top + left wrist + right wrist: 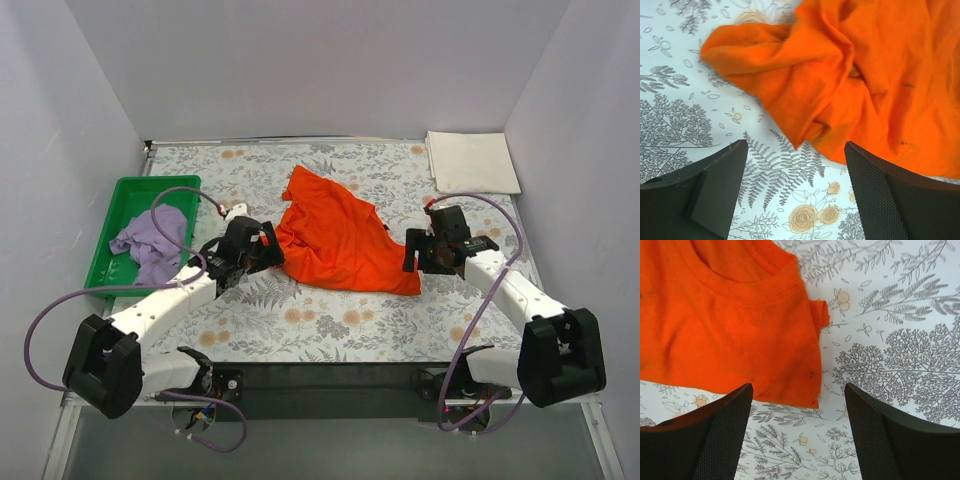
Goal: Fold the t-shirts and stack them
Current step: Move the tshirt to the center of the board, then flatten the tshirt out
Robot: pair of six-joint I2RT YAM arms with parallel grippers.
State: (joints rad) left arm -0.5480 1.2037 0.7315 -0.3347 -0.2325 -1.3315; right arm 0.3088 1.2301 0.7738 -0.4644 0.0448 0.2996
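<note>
A bright orange t-shirt (340,240) lies crumpled in the middle of the flower-print table, collar toward the right. My left gripper (268,247) is open at its left edge. In the left wrist view its jaws (795,146) stand wide with only table between them, and the bunched orange cloth (880,75) begins just ahead. My right gripper (411,252) is open at the shirt's right corner. In the right wrist view that gripper (797,387) has the orange corner (730,330) just ahead of its jaws, ungripped. A lilac t-shirt (150,240) is heaped in the tray. A cream-white t-shirt (472,162) lies folded at the back right.
The green plastic tray (130,205) stands along the table's left side, close to the left arm. White walls close in the table on the left, back and right. Purple cables loop from both arms.
</note>
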